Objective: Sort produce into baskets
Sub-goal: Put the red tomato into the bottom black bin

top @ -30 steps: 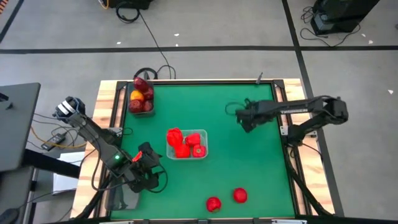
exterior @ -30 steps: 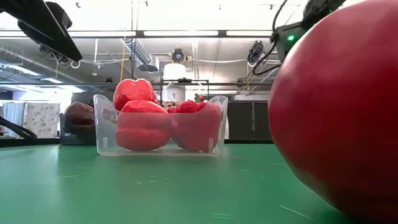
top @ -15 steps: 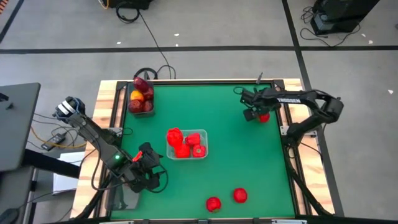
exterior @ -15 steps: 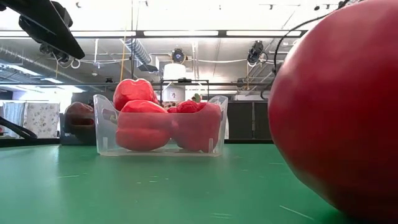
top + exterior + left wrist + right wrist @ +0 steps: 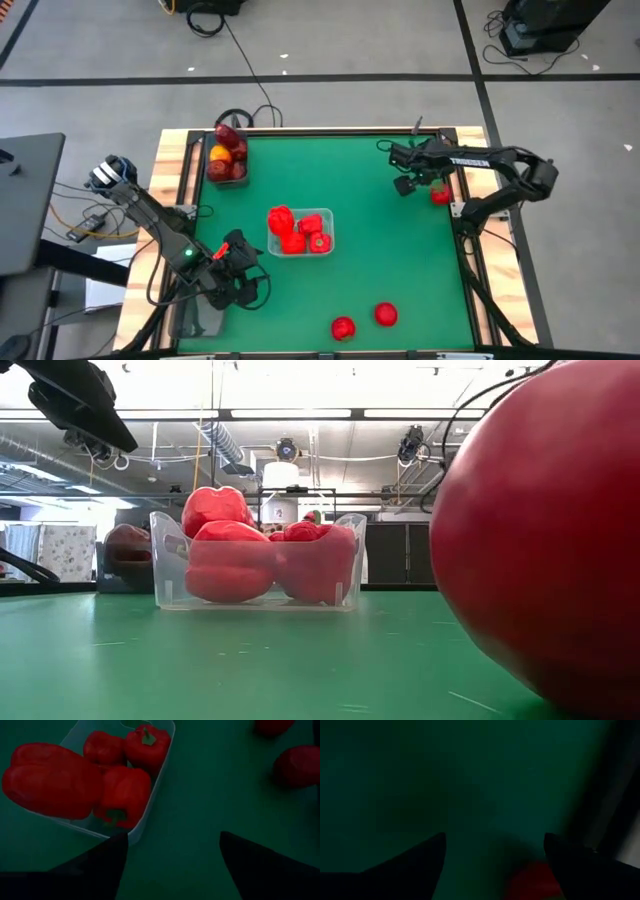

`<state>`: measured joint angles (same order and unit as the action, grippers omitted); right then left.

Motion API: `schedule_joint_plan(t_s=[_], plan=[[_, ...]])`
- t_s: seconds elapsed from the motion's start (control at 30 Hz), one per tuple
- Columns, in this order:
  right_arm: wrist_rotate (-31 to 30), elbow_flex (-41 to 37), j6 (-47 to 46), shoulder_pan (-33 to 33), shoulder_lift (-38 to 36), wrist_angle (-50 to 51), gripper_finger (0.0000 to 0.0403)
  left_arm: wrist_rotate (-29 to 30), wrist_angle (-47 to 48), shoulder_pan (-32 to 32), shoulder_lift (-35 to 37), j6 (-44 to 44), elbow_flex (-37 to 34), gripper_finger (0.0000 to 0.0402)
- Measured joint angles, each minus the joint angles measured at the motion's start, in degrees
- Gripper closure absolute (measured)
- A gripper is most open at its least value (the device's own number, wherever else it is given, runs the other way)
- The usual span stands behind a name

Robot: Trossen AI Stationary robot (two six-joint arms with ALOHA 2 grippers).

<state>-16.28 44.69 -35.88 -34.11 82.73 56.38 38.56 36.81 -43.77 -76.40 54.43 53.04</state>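
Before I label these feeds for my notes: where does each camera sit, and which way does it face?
High: overhead, facing straight down; both arms, left end effector, right end effector.
Low: table height, facing level across the mat to the clear basket; a dark arm part at top.
Left wrist: looks past its fingers at that basket.
Right wrist: mat, red produce.
All but the right wrist show the basket.

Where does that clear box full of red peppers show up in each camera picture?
High view: the clear box sits mid-table.
Low view: the box is left of centre, standing on the green mat.
Left wrist view: upper left, beyond the left pincer.
Right wrist view: not in it.
Shared landmark: the green mat.
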Motion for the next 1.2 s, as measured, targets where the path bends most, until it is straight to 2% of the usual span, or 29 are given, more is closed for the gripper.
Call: schedule_joint_plan(t_s=[0.3,0.43,0.77,0.97,1.2], plan=[[2.0,0.0,-1.9,0.5,-5.8,15.4,0.0056,0.4,-0.2,0.0,0.0,0.0,0.0,0.0082],[6.0,-2.1,-2.0,1.9,-5.9,17.3,0.0049,0.4,-0.3,-0.1,0.0,-0.1,0.0,0.0082],[5.6,-3.7,-0.4,4.8,-5.9,16.5,0.0029,0.4,-0.8,-0.3,0.0,-0.2,0.0,0.0082],[7.3,-5.1,5.0,4.5,-3.9,16.3,0.0064,0.4,-1.4,-0.3,0.0,-0.2,0.0,0.0082],[7.9,-3.0,6.7,4.4,1.2,16.0,0.0095,0.4,-1.5,-0.3,0.0,-0.2,0.0,0.0082]])
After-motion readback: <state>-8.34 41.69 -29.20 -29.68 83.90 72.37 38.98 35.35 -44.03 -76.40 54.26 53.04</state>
